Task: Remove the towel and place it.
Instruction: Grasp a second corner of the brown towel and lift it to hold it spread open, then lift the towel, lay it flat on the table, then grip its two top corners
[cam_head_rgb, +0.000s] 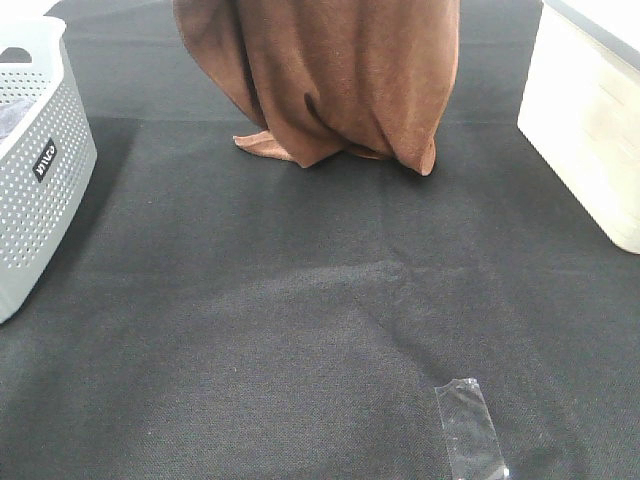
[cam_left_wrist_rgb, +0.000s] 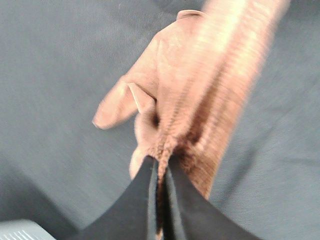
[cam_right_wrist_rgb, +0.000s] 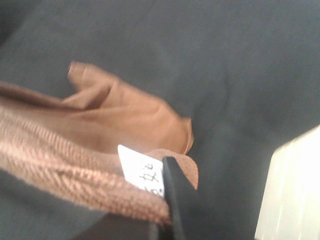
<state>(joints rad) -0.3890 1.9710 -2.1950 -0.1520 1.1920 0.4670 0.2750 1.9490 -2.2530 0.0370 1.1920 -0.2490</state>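
Left gripper (cam_left_wrist_rgb: 160, 165) and right gripper (cam_right_wrist_rgb: 161, 200) each clamp the towel (cam_head_rgb: 330, 80) edge. Soft, limp, likely light; it sags below both, tail on the table (cam_head_rgb: 300, 330). Corner pinches should suit it.

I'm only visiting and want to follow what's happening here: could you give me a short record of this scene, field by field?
towel: brown, held up and hanging, lower folds touching the black table covering
left jaws: shut on the towel's edge
right jaws: shut on the towel beside its white tag
left side, high view: grey perforated basket
right side, high view: cream box
near edge: strip of clear tape lying flat
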